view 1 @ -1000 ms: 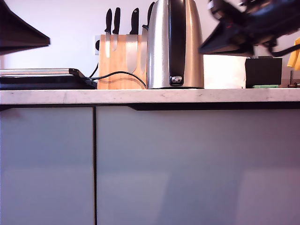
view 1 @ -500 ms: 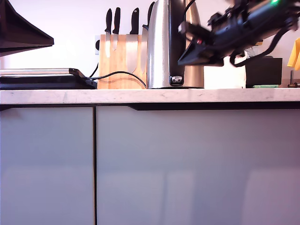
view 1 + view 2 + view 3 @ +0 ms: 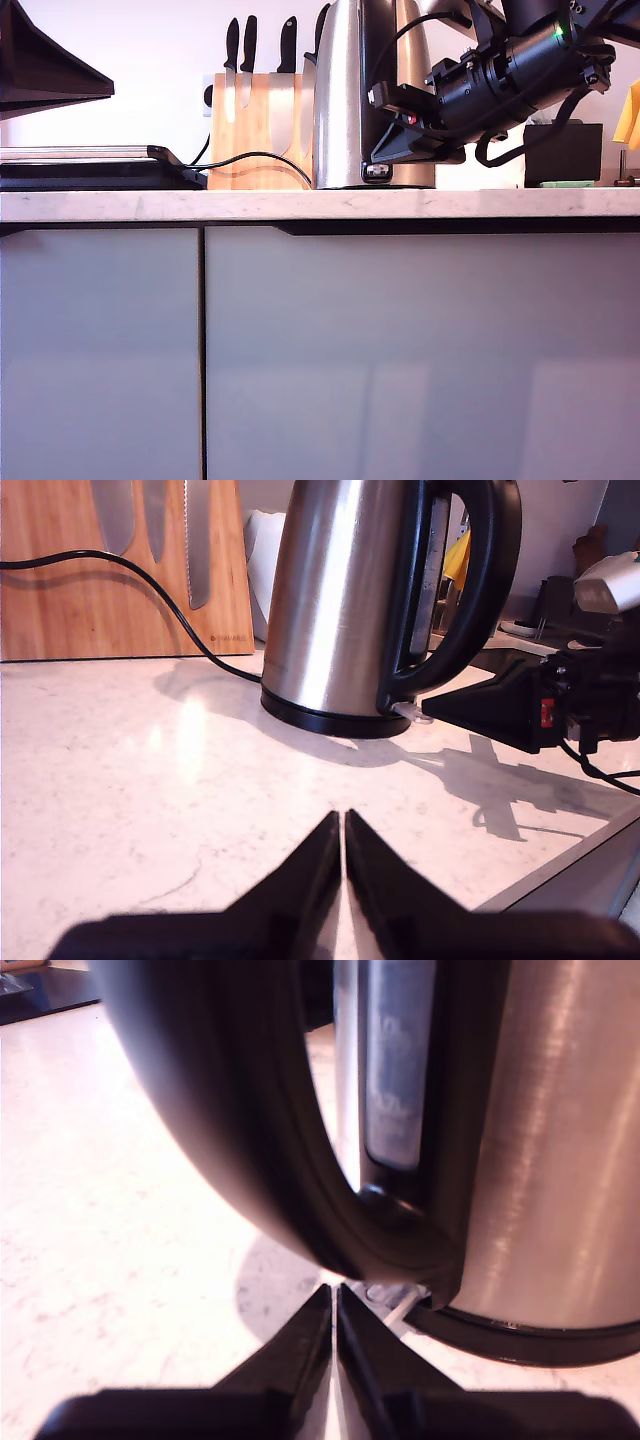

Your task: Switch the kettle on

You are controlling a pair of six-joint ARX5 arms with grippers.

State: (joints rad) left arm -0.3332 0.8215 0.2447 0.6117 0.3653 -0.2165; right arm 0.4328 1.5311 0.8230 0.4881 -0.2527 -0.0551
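our first gripper (image 3: pixel 343 825) hangs low over the white counter (image 3: pixel 120 780), jaws pressed together w/ nothing in them. our second gripper (image 3: pixel 335 1298) is pinched closed too, tip right at the small switch (image 3: pixel 395 1295) at the base of the kettle (image 3: pixel 372 95). behind the kettle is the knife block (image 3: pixel 255 130).

kettle (image 3: pixel 340 600) brushed steel, glossy black plastic handle; knife block (image 3: pixel 110 570) wood; counter (image 3: pixel 150 780) polished marble-like.
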